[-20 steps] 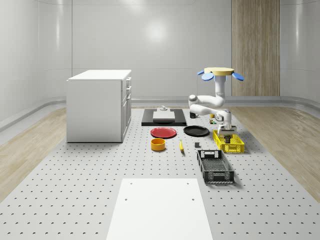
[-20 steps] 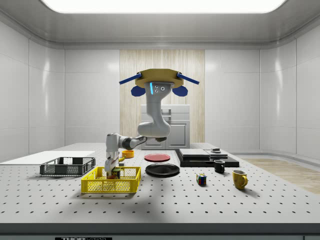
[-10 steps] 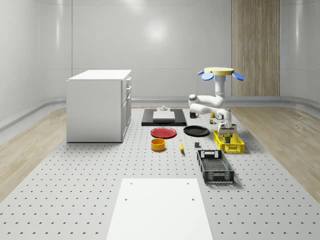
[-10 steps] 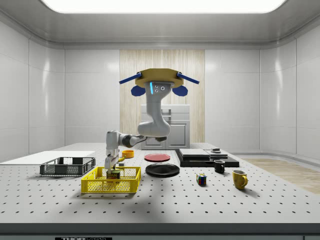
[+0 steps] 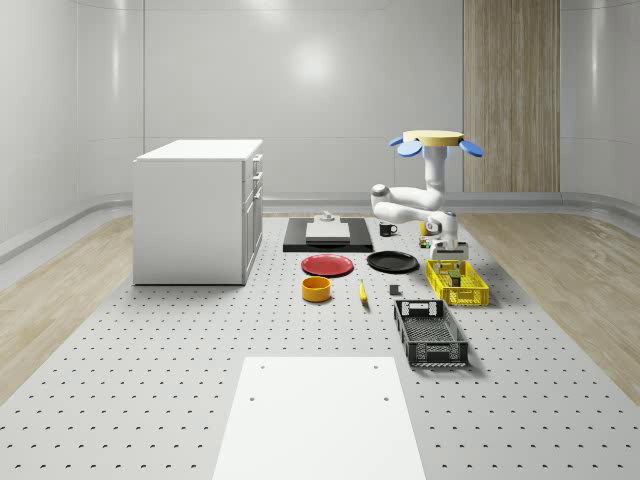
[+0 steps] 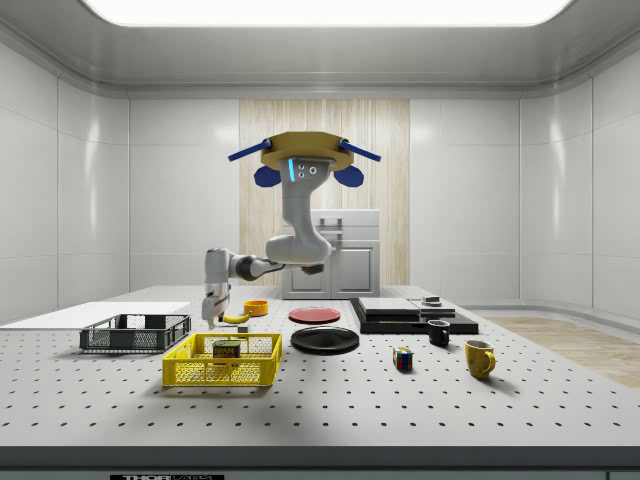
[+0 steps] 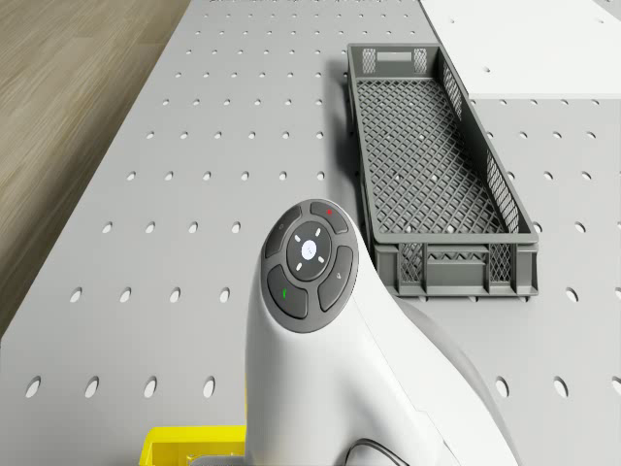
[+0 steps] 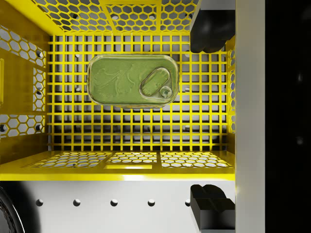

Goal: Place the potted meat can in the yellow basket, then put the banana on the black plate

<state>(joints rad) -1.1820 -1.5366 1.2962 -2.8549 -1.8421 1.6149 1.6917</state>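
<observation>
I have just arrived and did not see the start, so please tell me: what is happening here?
The flying drone hovers over the perforated table, its white arm reaching down. Its tool hangs open above the yellow mesh basket, and the green-topped potted meat can sits inside, released. The yellow banana lies on the table, away from the black round plate.

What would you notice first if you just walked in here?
The flying drone hovers above the table with its white arm bent down, the gripper hanging open just over the yellow basket. Inside that basket the potted meat can sits upright on the mesh floor, its pull-tab lid facing up. Nearby lie the black plate and, further off, the banana, not yet touched.
</observation>
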